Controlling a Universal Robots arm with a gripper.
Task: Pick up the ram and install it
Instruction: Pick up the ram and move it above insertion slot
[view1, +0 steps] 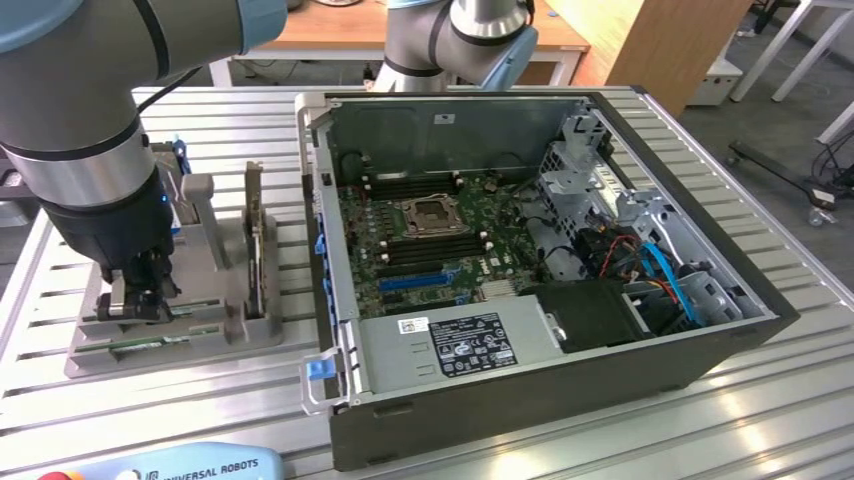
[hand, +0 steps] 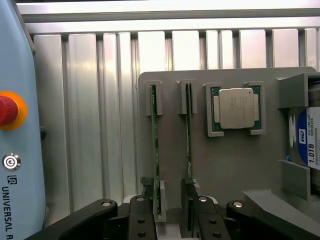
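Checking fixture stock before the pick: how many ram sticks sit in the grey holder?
2. One ram stands on edge in the end slot of the grey holder; the second ram in the next slot, nearer the processor chip.

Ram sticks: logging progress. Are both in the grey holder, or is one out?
Both in: the ram sticks stand on edge in slots of the grey holder.

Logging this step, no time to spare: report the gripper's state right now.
Gripper: open, fingers above one end of a ram that stands in the gray holder; not closed on it.
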